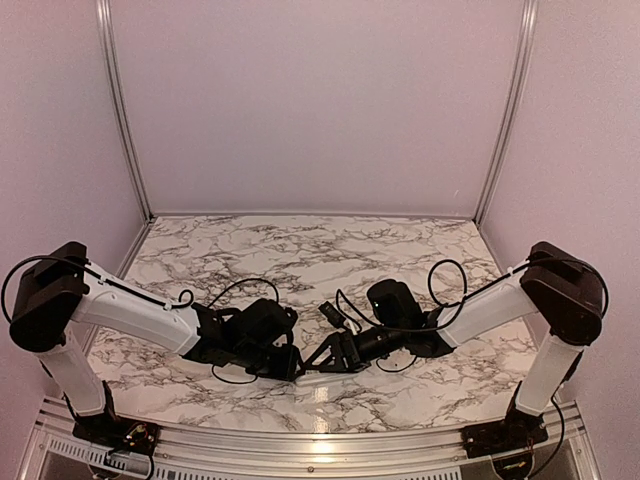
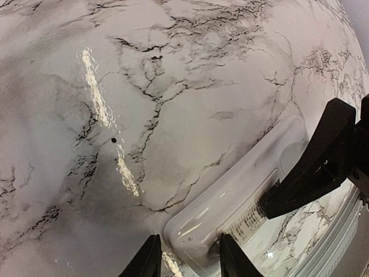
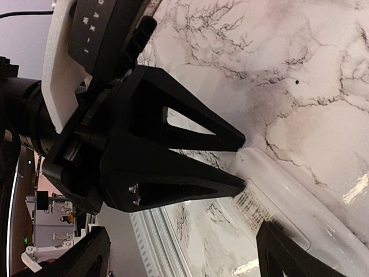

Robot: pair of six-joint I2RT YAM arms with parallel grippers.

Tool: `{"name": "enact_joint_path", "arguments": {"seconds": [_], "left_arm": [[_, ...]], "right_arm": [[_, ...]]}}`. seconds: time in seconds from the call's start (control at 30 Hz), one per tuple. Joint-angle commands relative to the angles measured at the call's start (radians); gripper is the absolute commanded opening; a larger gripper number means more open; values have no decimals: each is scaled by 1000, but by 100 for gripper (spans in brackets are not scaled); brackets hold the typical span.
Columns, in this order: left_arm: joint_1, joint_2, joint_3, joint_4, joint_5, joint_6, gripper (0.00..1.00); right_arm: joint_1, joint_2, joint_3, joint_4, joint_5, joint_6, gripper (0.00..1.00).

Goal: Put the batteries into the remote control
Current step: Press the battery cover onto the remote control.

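Observation:
The white remote control (image 2: 230, 184) lies on the marble table with its printed label facing up; it also shows in the right wrist view (image 3: 300, 196). My left gripper (image 2: 189, 254) straddles the remote's near end. One finger touches the remote by the label and a thin gap shows at the other. My right gripper (image 3: 184, 231) is wide open, with one finger (image 2: 311, 167) resting on the remote's side. In the top view the left gripper (image 1: 298, 368) and the right gripper (image 1: 318, 358) meet tip to tip and partly hide the remote. The batteries are out of view.
The table's front aluminium rail (image 3: 155, 231) runs just in front of the grippers. Pale enclosure walls with metal posts (image 1: 120, 110) close the back and sides. Loose black cables (image 1: 345, 310) hang by the right wrist. A small black speck (image 2: 113, 140) marks the marble.

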Motion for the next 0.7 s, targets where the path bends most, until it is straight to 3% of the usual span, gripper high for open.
{"name": "enact_joint_path", "arguments": {"seconds": [0.0, 0.2, 0.33, 0.57, 0.67], "left_arm": [[0, 15, -16, -143, -35, 8, 33], [1, -1, -11, -125, -25, 23, 28], [5, -26, -1, -107, -14, 54, 35], [75, -213, -59, -36, -10, 152, 57], [88, -301, -75, -23, -31, 244, 84]], "right_arm": [[-4, 23, -26, -64, 29, 12, 86], [-4, 27, -22, -60, 27, 9, 86], [-2, 24, -15, -60, 18, 3, 85], [-2, -42, 12, -53, -3, -38, 86], [-2, -99, 33, -56, -3, -70, 88]]}}
